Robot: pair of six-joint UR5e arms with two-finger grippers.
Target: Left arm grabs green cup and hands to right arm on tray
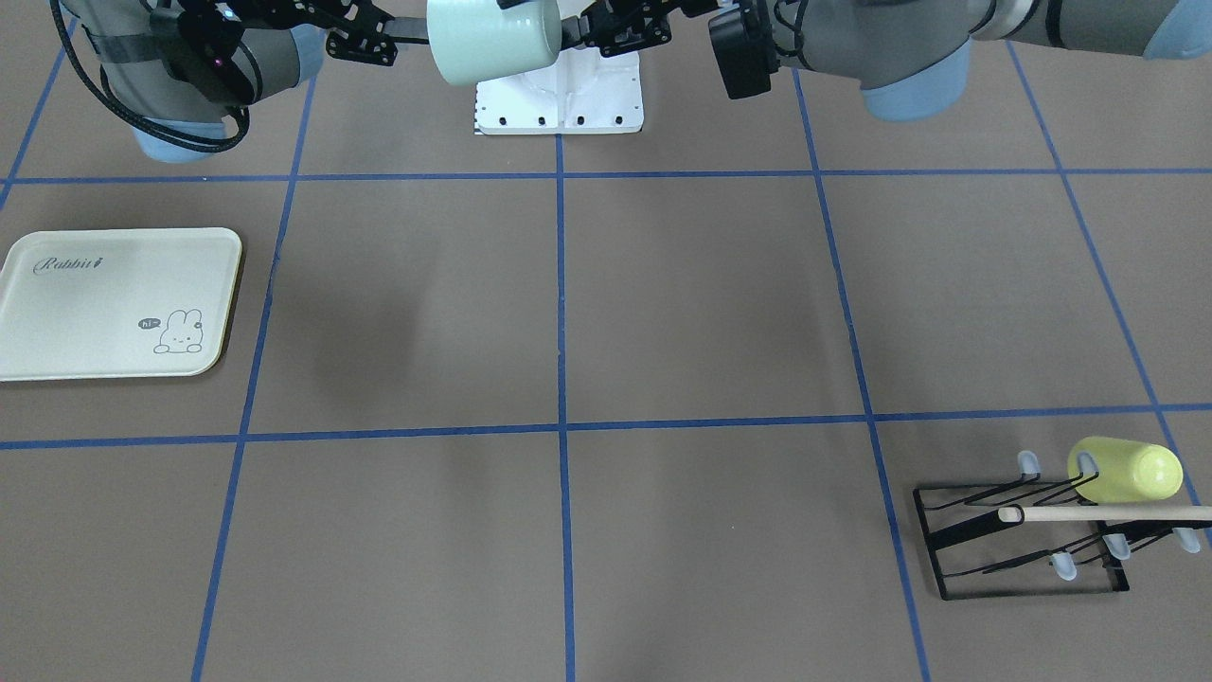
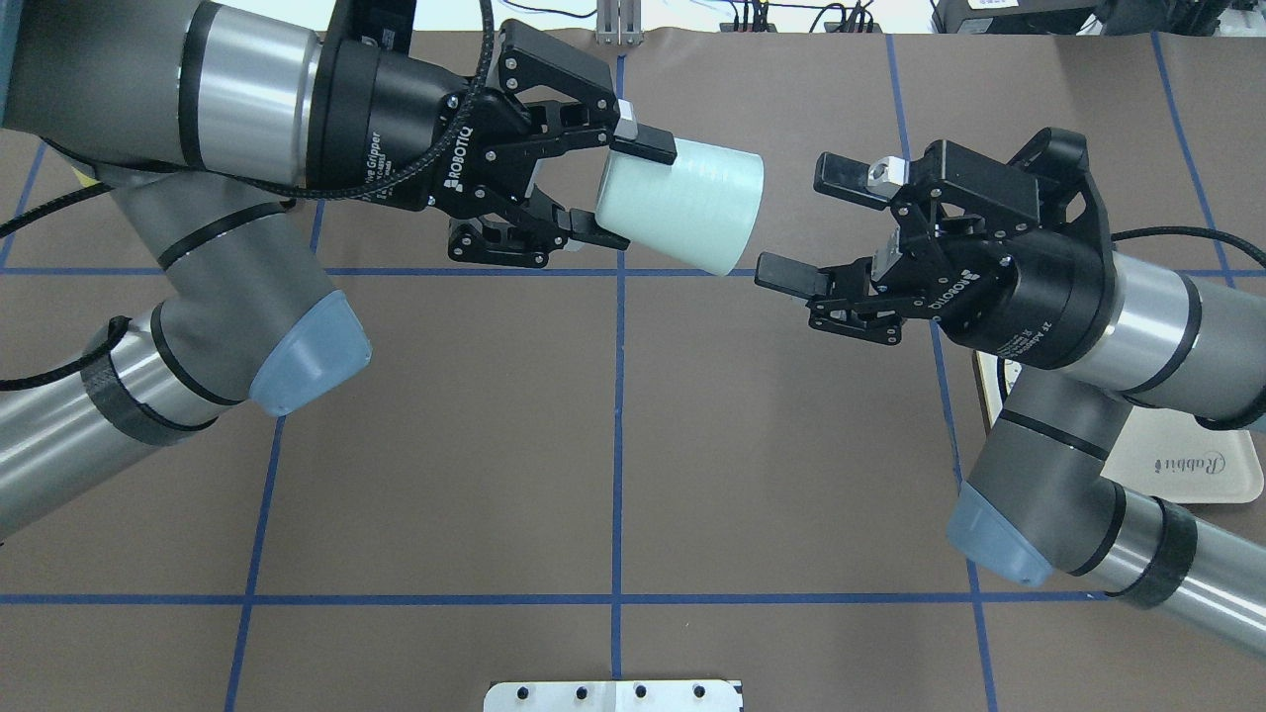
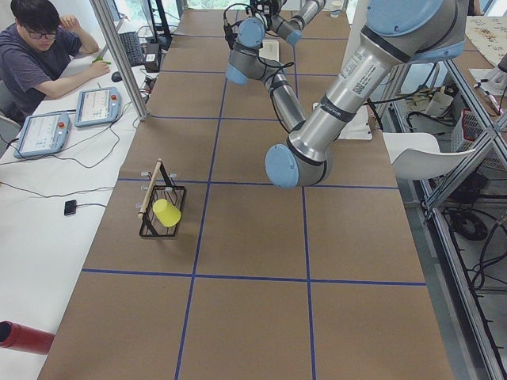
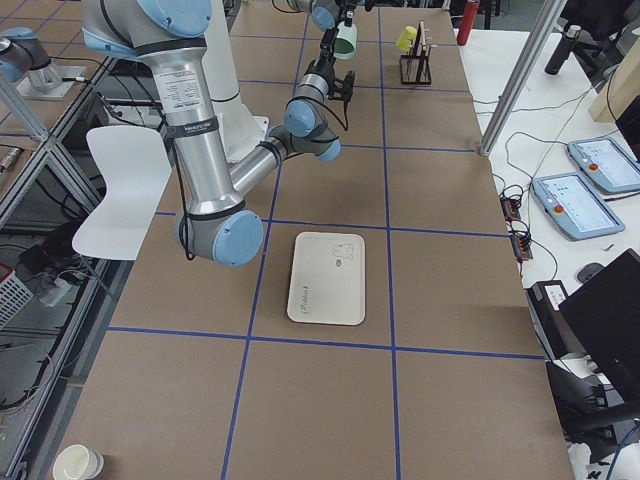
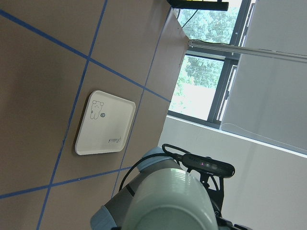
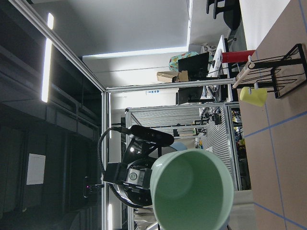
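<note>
My left gripper is shut on the closed end of the green cup and holds it on its side, high above the table. The cup's open mouth faces my right gripper, which is open, its fingertips just short of the rim on either side. In the front view the cup hangs between the left gripper and the right gripper. The right wrist view looks into the cup. The cream tray lies flat on the right arm's side; it also shows under the right arm.
A black wire rack with a wooden bar holds a yellow-green cup at the far side of the left arm's half. The white base plate sits between the arms. An operator sits at a side desk.
</note>
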